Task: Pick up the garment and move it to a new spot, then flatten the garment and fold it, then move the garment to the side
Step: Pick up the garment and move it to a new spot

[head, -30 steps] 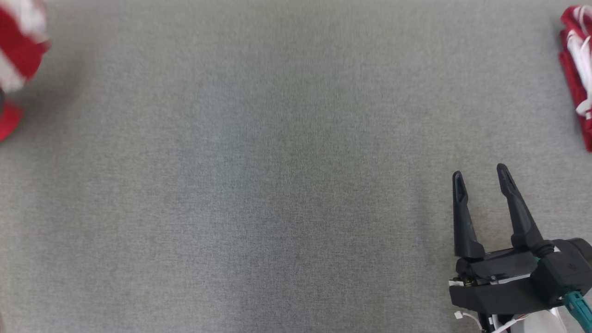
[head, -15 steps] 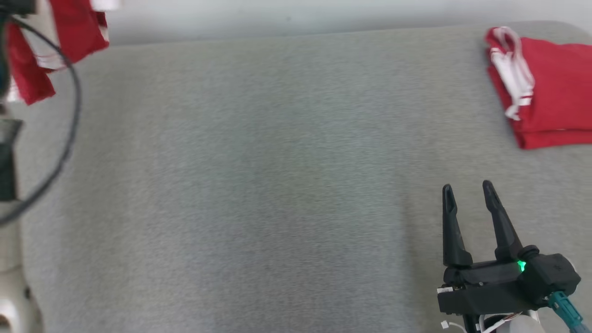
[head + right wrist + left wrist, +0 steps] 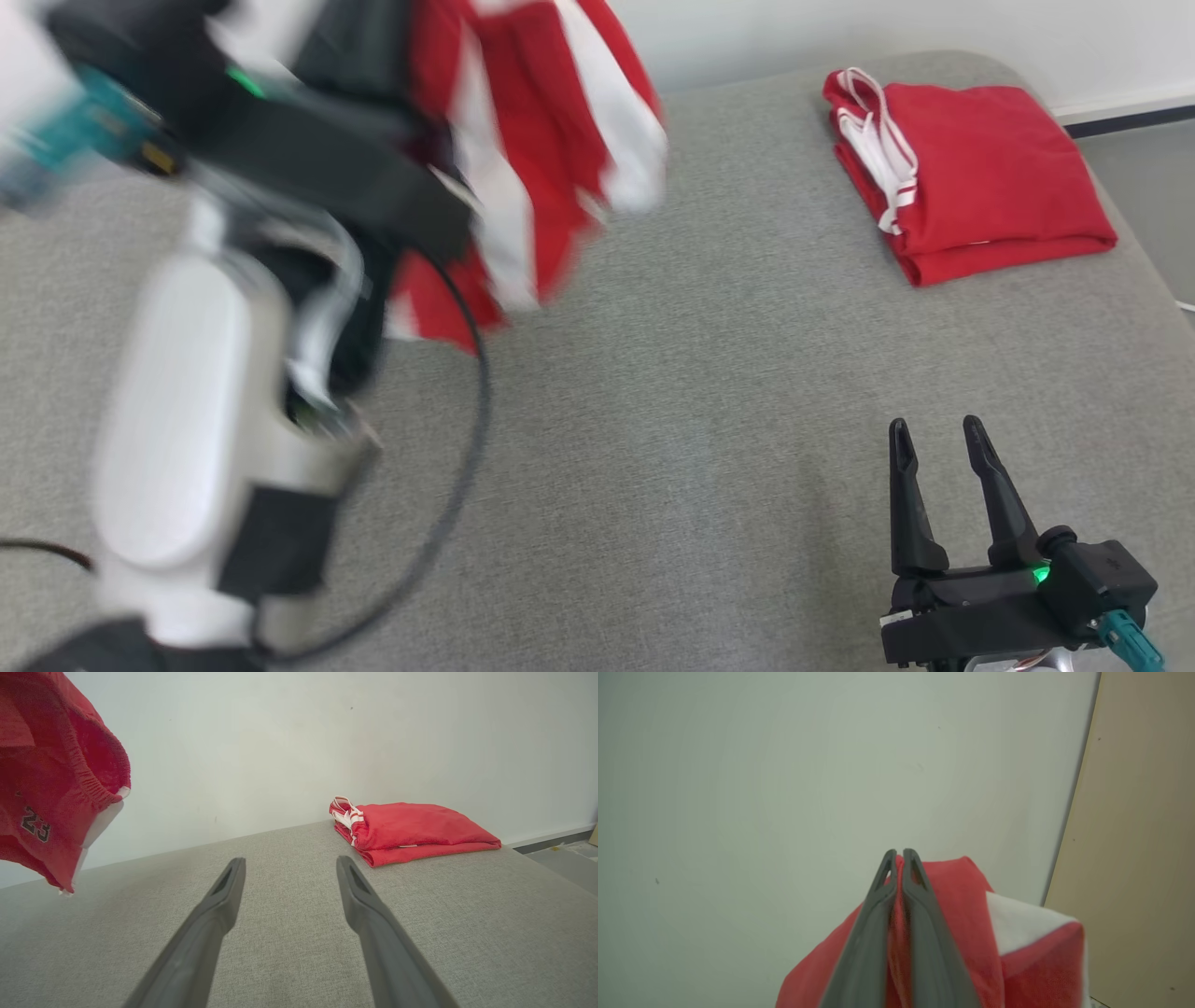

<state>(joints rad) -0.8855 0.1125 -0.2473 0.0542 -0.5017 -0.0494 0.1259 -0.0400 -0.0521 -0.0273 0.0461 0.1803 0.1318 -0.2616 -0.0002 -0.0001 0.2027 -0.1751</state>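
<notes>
Nearest, lower right: right end effector [image 3: 934, 426] hovers over the grey bench [image 3: 709, 392], fingers spread, holding nothing (likely waiting to help flatten). Further left, left end effector [image 3: 900, 852] is pressed together on a bunch of the red-and-white garment [image 3: 532, 140], hanging it clear above the bench for moving. Far right corner: folded red clothes [image 3: 990, 168], set aside.

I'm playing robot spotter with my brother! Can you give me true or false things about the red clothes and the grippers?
1. The left gripper is shut on the red and white shorts, up in the air. True.
2. The right gripper holds something. False: it is open and empty.
3. A folded red garment lies on the grey surface. True.
4. The folded red garment touches the right gripper. False: they are apart.
</notes>
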